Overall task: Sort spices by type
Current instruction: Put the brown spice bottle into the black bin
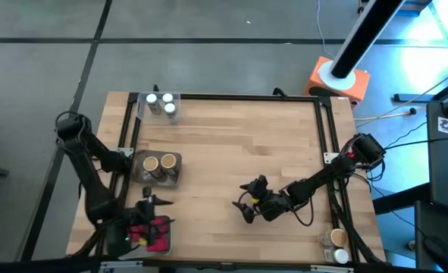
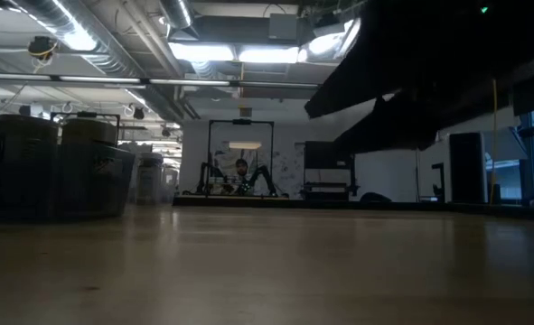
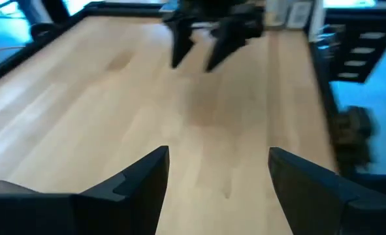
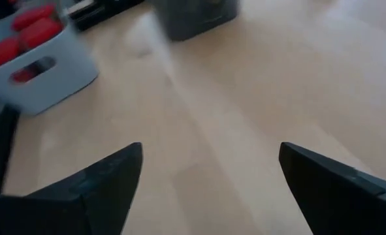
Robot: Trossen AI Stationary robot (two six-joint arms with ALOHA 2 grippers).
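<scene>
Red boxy spices [image 1: 154,231] lie in a grey tray at the table's near left corner and show in the right wrist view as red boxy spices [image 4: 29,29]. Tan-lidded jars [image 1: 158,163] stand in a tray at the left edge, white-lidded jars [image 1: 161,101] in a clear tray at the far left corner. My left gripper [image 1: 148,203] [image 3: 219,156] hovers open and empty just beyond the red tray. My right gripper [image 1: 246,203] [image 4: 209,153] is open and empty over bare wood, right of the table's middle.
A tan-lidded jar [image 1: 336,239] and a white-lidded jar [image 1: 342,256] stand at the near right corner, inside the black frame rail [image 1: 331,152]. In the low view, the dark tray of jars [image 2: 59,167] stands at the left. Bare wood [image 1: 239,144] lies between the arms.
</scene>
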